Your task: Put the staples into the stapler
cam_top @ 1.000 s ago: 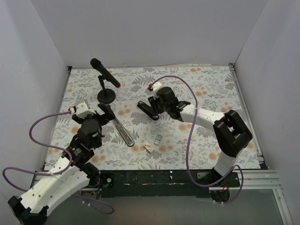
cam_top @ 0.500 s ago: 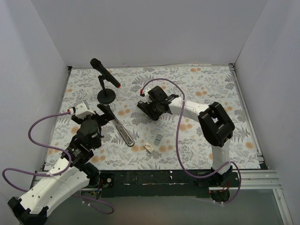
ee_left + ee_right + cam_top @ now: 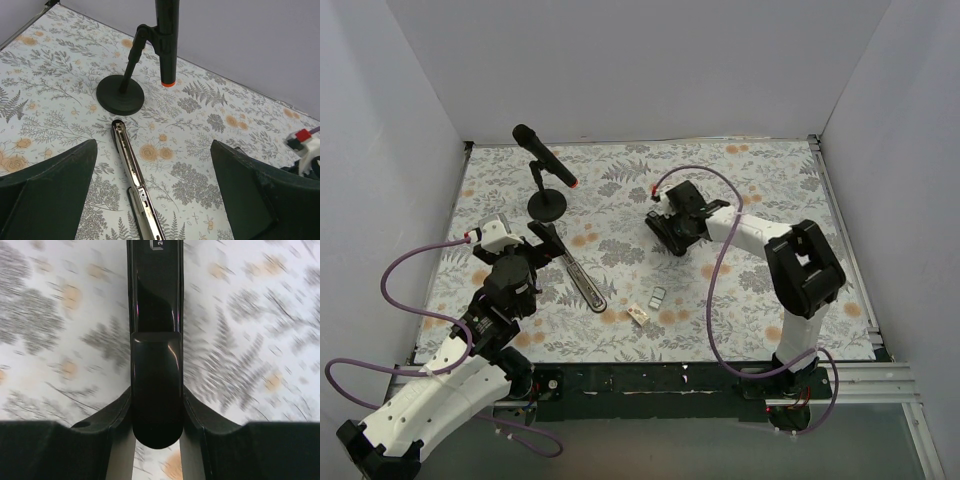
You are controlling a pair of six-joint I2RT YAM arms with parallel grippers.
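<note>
The long, slim silver-grey metal rail (image 3: 582, 284) of the stapler lies flat on the flower-printed tablecloth (image 3: 750, 180), left of the middle. In the left wrist view, what looks like its open channel faces up. A second stapler, glossy black and closed (image 3: 155, 340), is well apart from it over the right half of the table, clamped lengthwise in the right gripper (image 3: 156, 410). Both fingers press against its flanks. It shows sharp while the cloth below is smeared, so it looks carried rather than lying loose.

That is the change. A second ago this gripper and its black piece stood nearer the middle of the table; now they have shifted to the right, further from the rail. Nothing else has moved. The tiny silvery-grey staple block (image 3: 658, 297) and the small whitish-tan cardboard box (image 3: 638, 314) just beside it lie where they lay, near the front edge between the two arms, untouched. The left gripper (image 3: 545, 243) hovers as before by the rail's far end, its jaws spread wide and holding nothing. The black microphone on its round stand (image 3: 542, 153) is beyond it.

For the task this reads as preparation only. The black stapler is out of the way and the rail lies exposed, but no staples are in the rail yet. The next need is probably to fetch the staple block and seat it in the channel. That is a delicate pick for something so small and flat, and it would be easy to nudge the block aside.
</note>
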